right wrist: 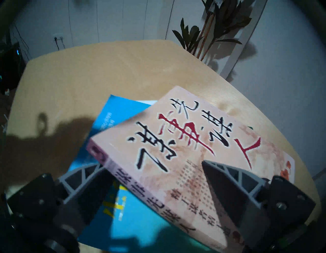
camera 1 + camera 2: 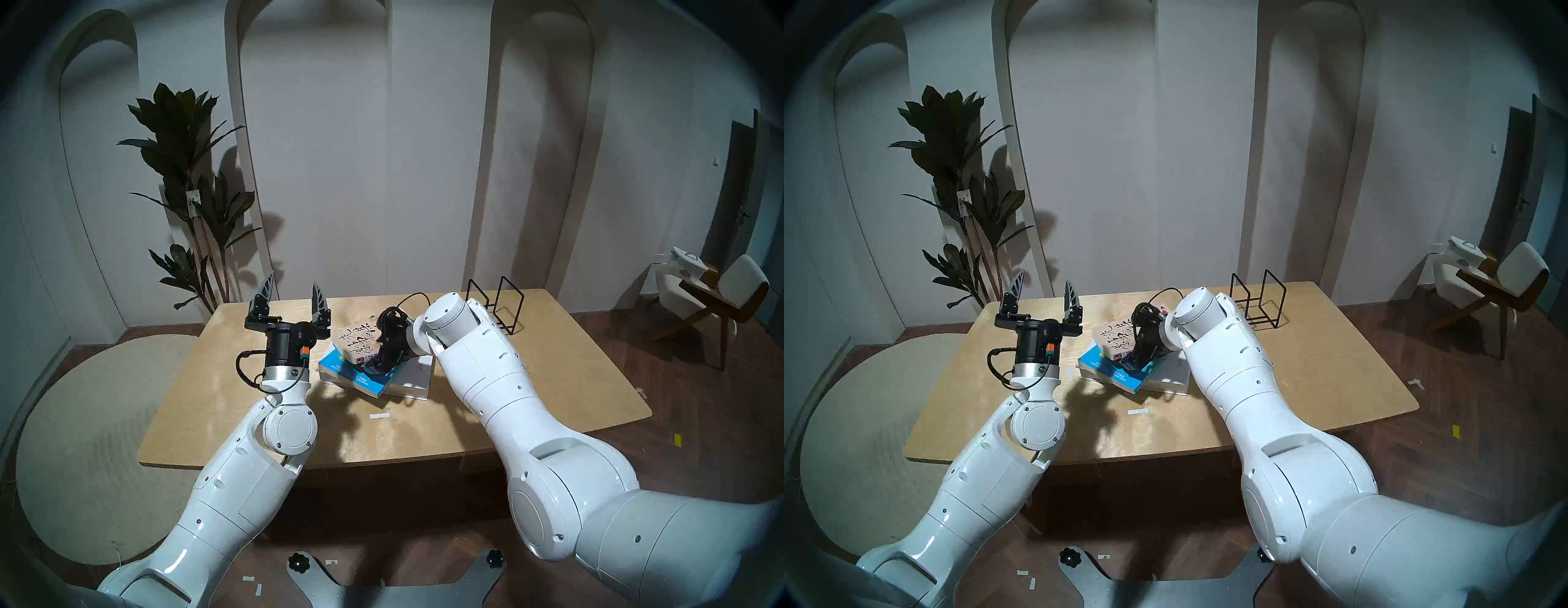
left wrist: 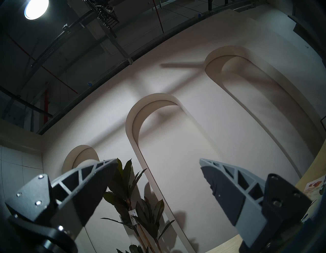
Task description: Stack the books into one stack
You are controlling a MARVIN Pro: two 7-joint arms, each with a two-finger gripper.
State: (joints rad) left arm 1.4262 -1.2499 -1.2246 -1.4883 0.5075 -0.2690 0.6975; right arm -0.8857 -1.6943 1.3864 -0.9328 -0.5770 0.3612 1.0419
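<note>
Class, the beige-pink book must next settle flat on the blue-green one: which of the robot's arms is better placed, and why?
The right. Its hand is already open at the tilted beige-pink book over the blue-green book. The left hand is open, empty, raised and pointing away.

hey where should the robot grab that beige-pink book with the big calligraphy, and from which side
Pinch the beige-pink book across its thickness at the spine corner nearest the right gripper, one finger over the cover, one under. It lies tilted above the blue-green book, so that edge looks open underneath.

Dim room, hard shadows, dark fisheye rims, blurred right-wrist view.
</note>
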